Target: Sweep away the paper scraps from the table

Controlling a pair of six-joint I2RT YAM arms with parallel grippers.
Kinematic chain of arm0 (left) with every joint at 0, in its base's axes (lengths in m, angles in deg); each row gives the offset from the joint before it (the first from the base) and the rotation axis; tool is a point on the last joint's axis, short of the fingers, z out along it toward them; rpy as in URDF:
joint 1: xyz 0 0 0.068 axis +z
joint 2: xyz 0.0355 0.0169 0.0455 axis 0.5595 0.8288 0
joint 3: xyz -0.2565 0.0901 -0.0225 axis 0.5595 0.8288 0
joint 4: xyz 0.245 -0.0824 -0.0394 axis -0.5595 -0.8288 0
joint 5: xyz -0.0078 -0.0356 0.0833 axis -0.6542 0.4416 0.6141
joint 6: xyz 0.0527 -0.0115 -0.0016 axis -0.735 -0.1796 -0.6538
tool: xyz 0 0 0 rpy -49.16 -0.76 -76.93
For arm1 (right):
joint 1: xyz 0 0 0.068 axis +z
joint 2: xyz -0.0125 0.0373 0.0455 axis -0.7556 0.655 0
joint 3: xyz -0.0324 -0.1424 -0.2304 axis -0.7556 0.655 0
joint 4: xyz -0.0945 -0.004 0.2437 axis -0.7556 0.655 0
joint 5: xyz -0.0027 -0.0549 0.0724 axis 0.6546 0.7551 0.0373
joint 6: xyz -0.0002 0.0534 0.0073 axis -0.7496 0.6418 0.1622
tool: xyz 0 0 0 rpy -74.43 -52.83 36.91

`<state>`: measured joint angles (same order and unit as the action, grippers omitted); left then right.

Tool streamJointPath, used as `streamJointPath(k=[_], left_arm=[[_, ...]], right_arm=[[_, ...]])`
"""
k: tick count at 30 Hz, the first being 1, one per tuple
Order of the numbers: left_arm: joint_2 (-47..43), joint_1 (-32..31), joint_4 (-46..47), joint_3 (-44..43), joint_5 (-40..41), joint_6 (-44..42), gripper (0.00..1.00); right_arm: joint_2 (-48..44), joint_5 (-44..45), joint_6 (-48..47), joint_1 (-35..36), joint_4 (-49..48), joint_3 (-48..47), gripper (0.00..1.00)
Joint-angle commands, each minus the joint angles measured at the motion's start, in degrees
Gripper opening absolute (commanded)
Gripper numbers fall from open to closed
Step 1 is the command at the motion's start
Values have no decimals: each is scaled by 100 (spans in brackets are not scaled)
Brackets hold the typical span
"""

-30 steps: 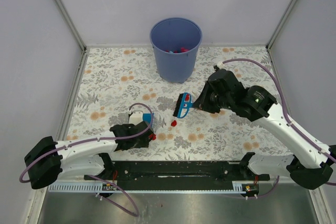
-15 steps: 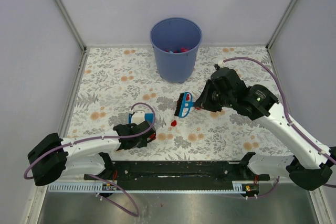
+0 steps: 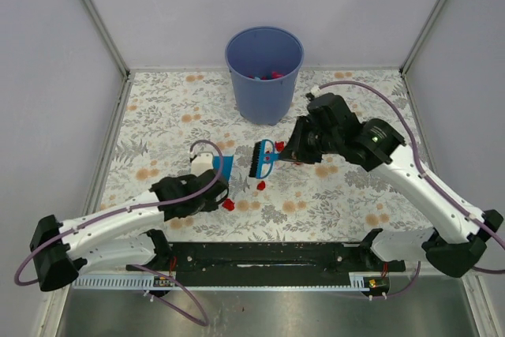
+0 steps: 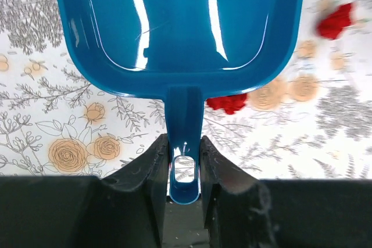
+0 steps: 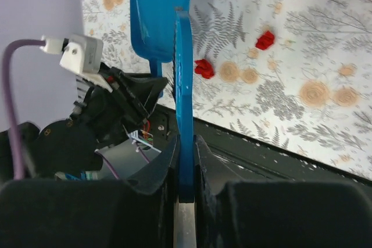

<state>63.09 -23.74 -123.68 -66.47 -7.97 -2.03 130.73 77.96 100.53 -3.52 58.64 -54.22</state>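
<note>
My left gripper [image 3: 215, 183] is shut on the handle of the blue dustpan [image 3: 223, 166], whose empty pan [image 4: 180, 27] lies over the flowered table [image 3: 158, 116]. In the left wrist view the fingers [image 4: 156, 161] clamp the handle, with one red paper scrap [image 4: 226, 103] just right of it and another [image 4: 335, 21] farther right. My right gripper [image 3: 282, 154] is shut on a blue brush [image 3: 260, 159], seen edge-on in the right wrist view [image 5: 183, 85]. Red scraps lie at the front [image 3: 229, 204], under the brush [image 3: 260, 185] and by the right gripper [image 3: 278, 147].
A blue bin [image 3: 264, 73] stands at the back centre with pink and red bits inside. A black slotted rail [image 3: 260, 256] runs along the near edge. Metal frame posts and white walls close in the table's sides and back.
My right arm has carried the brush left, closer to the dustpan. My left arm has lifted the dustpan. The front scrap now lies clear of the left gripper.
</note>
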Motion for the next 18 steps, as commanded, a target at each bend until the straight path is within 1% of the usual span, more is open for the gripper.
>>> streamJointPath(k=[1, 5, 10, 14, 18], left_arm=[[-449, -25, -672, -748, 108, -409, 16], [-607, -25, -971, -1205, 81, -621, 15], [-625, -34, -981, -1698, -288, -1095, 17], [-511, -25, -1050, -1909, -402, -1192, 17], [-432, -25, -1103, -2111, -692, -1280, 17]], right_arm=[[643, -810, -190, -39, -686, -627, 0], [1302, -1293, -164, -39, -967, -1058, 0], [1777, -1795, -138, -30, -1188, -1278, 0], [1901, -1971, -155, 32, -1319, -1209, 0], [1858, -2007, -182, 58, -1372, -867, 0]])
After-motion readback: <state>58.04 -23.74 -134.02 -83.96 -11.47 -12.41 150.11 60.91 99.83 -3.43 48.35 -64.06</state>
